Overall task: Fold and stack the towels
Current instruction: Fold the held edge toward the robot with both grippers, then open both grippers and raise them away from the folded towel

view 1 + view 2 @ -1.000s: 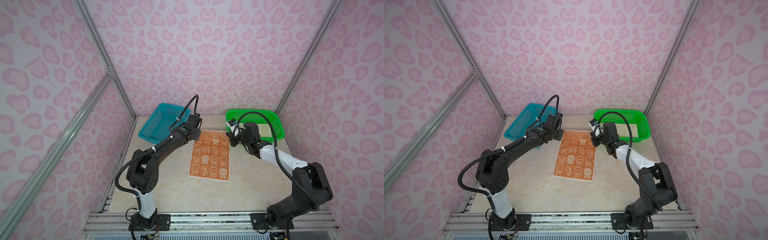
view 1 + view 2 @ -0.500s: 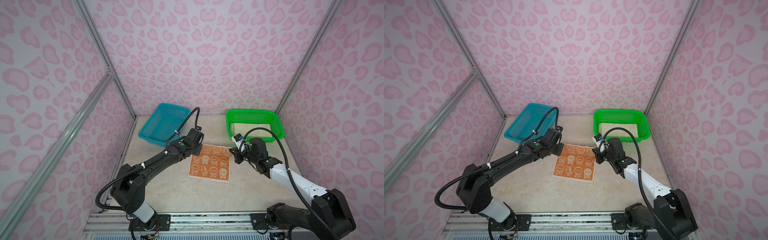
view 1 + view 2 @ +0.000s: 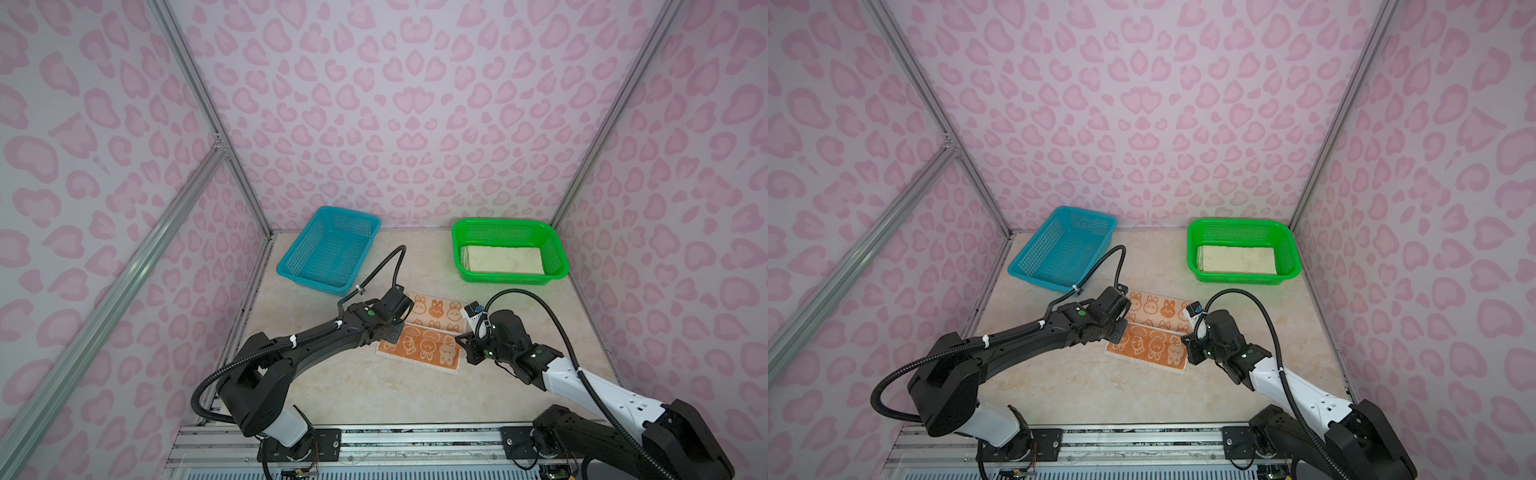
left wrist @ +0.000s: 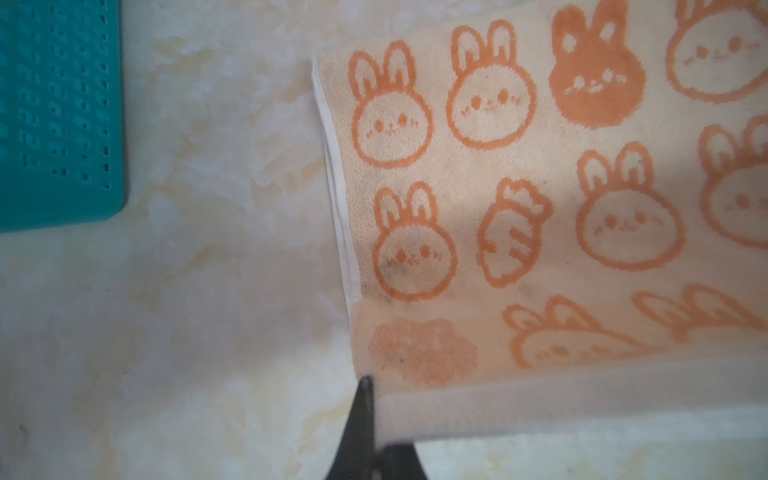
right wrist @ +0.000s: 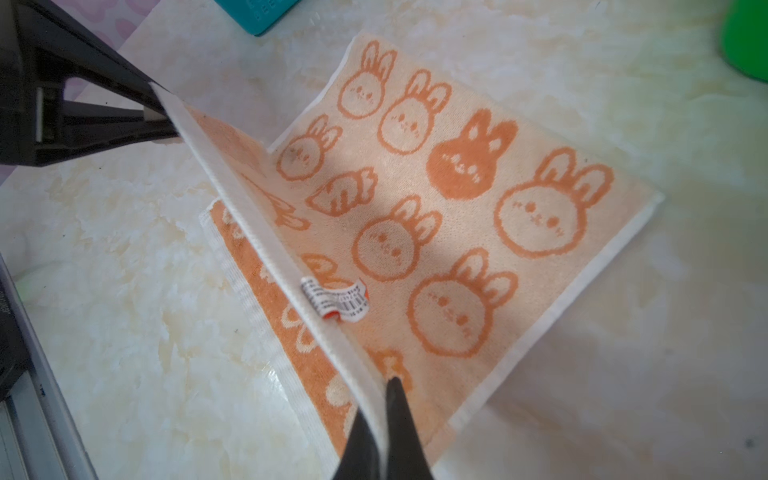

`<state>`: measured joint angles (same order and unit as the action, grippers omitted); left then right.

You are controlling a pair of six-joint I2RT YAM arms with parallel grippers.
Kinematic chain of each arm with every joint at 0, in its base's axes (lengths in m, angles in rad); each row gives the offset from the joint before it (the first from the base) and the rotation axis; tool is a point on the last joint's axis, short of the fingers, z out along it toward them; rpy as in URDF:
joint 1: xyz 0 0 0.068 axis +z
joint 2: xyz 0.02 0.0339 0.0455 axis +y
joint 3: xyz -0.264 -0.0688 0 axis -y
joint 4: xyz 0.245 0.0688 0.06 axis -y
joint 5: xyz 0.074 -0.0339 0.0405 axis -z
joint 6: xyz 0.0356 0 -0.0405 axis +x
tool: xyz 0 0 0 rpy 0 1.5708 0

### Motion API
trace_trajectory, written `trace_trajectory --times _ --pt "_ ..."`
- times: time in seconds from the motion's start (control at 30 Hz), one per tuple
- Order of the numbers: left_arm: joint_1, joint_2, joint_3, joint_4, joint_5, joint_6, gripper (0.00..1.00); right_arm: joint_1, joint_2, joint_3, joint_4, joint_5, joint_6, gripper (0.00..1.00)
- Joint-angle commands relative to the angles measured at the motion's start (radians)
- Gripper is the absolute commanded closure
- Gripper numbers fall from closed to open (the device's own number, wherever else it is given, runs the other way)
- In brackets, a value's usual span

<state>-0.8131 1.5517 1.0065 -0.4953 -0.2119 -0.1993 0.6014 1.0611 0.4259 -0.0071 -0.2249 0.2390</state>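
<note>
1. Folding step in hand, judged about halfway: peach rabbit towel (image 3: 434, 311) at the middle of the table (image 3: 374, 395), nearer the robot than both baskets, far hem (image 5: 266, 245) raised and doubled back toward the near edge. Pale reverse showing on the turned part, orange face uncovered on the strip nearest the robot.
2. Left gripper (image 4: 366, 386) clamped tight on one corner of that hem. Right gripper (image 5: 390, 386) pinched shut on the other corner. Hem stretched taut between the two, with a small printed label (image 5: 336, 301) curling off it toward the right gripper's end.
3. Next move, as a judgement: carry both corners onward together, level and in step, down to the near hem. Lay edge on edge, then let go only once the cloth is flat. Uneven pull or slack in the middle likely to skew the fold or leave a ridge.
4. After that, probably a second fold before stacking.
5. Green basket (image 3: 511, 280) at the far right: cream folded cloth (image 3: 500, 259) lying flat inside, covering most of the floor, with layered edges visible at one end. Probably finished towels in a stack, but how many and which ones cannot be told.
6. Blue basket (image 3: 305, 245) at the far left, set at an angle: nothing visible inside. Close to the towel's far corner, yet apart from it.
</note>
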Motion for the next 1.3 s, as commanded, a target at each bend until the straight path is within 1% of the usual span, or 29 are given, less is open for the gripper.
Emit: trace_trajectory --times 0.0,0.13,0.17,0.27,0.33,0.37,0.4,0.43,0.5,0.53,0.57,0.6,0.67,0.73,0.87,0.93,1.07,1.2,1.27 --pt "-0.017 -0.001 -0.032 -0.001 -0.057 -0.048 0.98 0.031 -0.003 -0.025 -0.051 0.054 0.084 0.91" --pt "-0.052 -0.004 -0.076 0.015 -0.066 -0.079 0.97 0.1 -0.017 -0.062 -0.061 0.062 0.12 0.86" --pt "-0.061 -0.005 -0.087 0.018 -0.071 -0.088 0.95 0.122 -0.025 -0.074 -0.061 0.065 0.127 0.83" --pt "-0.086 -0.019 -0.12 0.029 -0.087 -0.114 0.83 0.179 -0.055 -0.1 -0.077 0.072 0.143 0.76" --pt "-0.103 -0.033 -0.14 0.027 -0.113 -0.129 0.7 0.207 -0.089 -0.116 -0.09 0.066 0.152 0.74" --pt "-0.108 -0.043 -0.15 0.026 -0.126 -0.141 0.56 0.217 -0.114 -0.124 -0.094 0.058 0.16 0.71" --pt "-0.112 -0.054 -0.16 0.025 -0.133 -0.152 0.48 0.224 -0.144 -0.131 -0.106 0.061 0.172 0.69" --pt "-0.115 -0.066 -0.171 0.024 -0.136 -0.159 0.43 0.226 -0.173 -0.137 -0.12 0.073 0.186 0.66" --pt "-0.122 -0.104 -0.189 0.021 -0.145 -0.174 0.32 0.227 -0.262 -0.15 -0.162 0.113 0.211 0.56" --pt "-0.125 -0.124 -0.194 0.02 -0.149 -0.178 0.28 0.227 -0.306 -0.152 -0.181 0.142 0.223 0.52" --pt "-0.126 -0.149 -0.201 0.018 -0.149 -0.182 0.21 0.226 -0.36 -0.151 -0.207 0.184 0.231 0.46" --pt "-0.127 -0.176 -0.202 0.017 -0.149 -0.185 0.03 0.227 -0.411 -0.149 -0.238 0.226 0.236 0.4" --pt "-0.127 -0.225 -0.199 0.008 -0.152 -0.179 0.02 0.221 -0.486 -0.134 -0.285 0.296 0.232 0.33" --pt "-0.126 -0.264 -0.179 -0.013 -0.172 -0.175 0.02 0.202 -0.529 -0.118 -0.323 0.335 0.225 0.29" --pt "-0.112 -0.301 -0.116 -0.038 -0.184 -0.137 0.02 0.131 -0.531 -0.095 -0.342 0.31 0.216 0.28" --pt "-0.083 -0.292 -0.084 -0.037 -0.172 -0.117 0.02 0.101 -0.503 -0.088 -0.333 0.29 0.209 0.27" --pt "0.022 -0.231 -0.031 -0.002 -0.086 -0.079 0.02 0.072 -0.418 -0.062 -0.293 0.286 0.197 0.27" --pt "0.136 -0.103 0.03 0.081 0.033 -0.026 0.02 0.019 -0.284 -0.023 -0.245 0.288 0.202 0.27" --pt "0.158 -0.032 0.081 0.099 0.045 0.004 0.02 -0.004 -0.214 0.004 -0.226 0.28 0.185 0.27"
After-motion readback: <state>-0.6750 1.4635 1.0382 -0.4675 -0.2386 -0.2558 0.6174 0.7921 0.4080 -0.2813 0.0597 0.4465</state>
